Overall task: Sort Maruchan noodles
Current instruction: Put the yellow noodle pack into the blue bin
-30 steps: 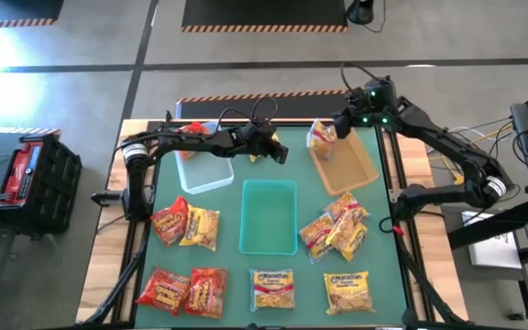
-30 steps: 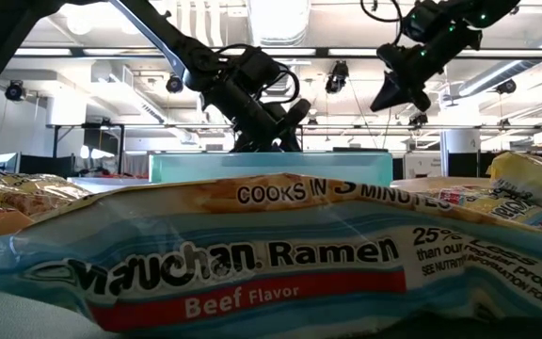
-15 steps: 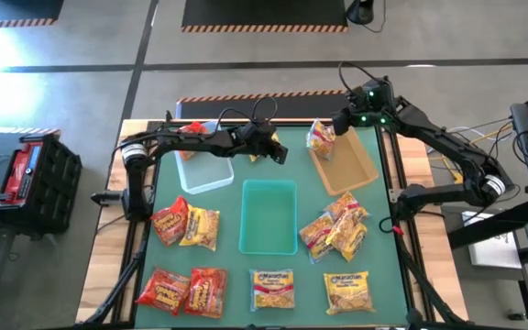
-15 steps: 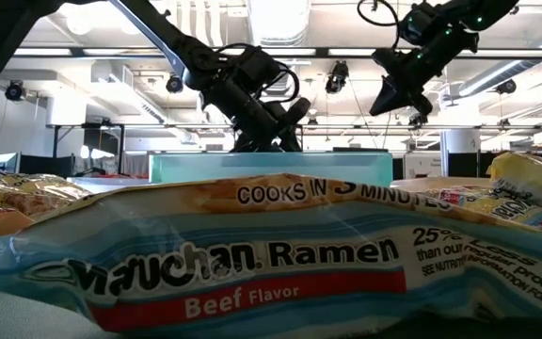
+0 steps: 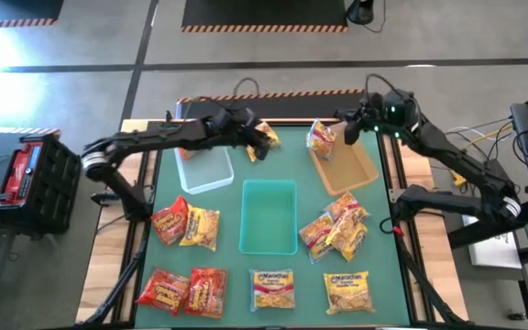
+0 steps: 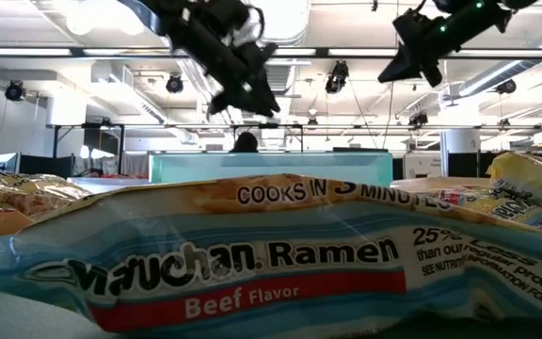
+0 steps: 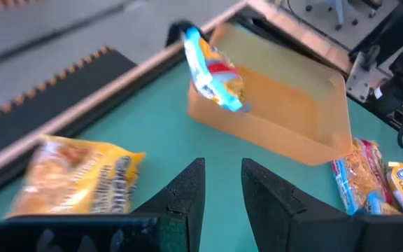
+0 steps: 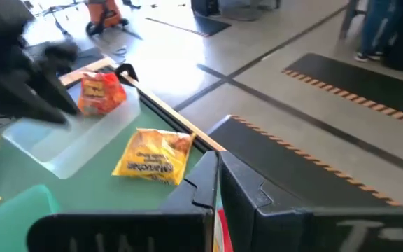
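Note:
The Maruchan noodles lie about the green table (image 5: 310,197). One yellow packet (image 5: 268,137) (image 7: 75,183) lies flat near the far edge. My left gripper (image 5: 253,145) (image 7: 222,189) hovers above and beside it, open, nothing between its fingers. A yellow packet with blue and red (image 5: 322,137) (image 7: 212,70) stands on edge in the tan bin (image 5: 348,167), leaning on its far left corner. My right gripper (image 5: 345,130) (image 8: 215,183) hangs shut and bare above that bin's far end. A red-orange packet (image 8: 100,94) stands at the clear bin's (image 5: 205,170) far end.
A teal bin (image 5: 269,216) stands mid-table. Red-orange and yellow packets (image 5: 184,226) lie to its left, with a heap of packets (image 5: 335,229) to its right. Several more packets (image 5: 273,289) lie along the near edge. One of them fills the low view (image 6: 252,254).
My left gripper has risen and drawn back toward the table's left edge, rolling a little; its fingers keep the same gap. The yellow packet stays flat on the table. My right gripper has drawn back a little toward the table's right edge, still shut.

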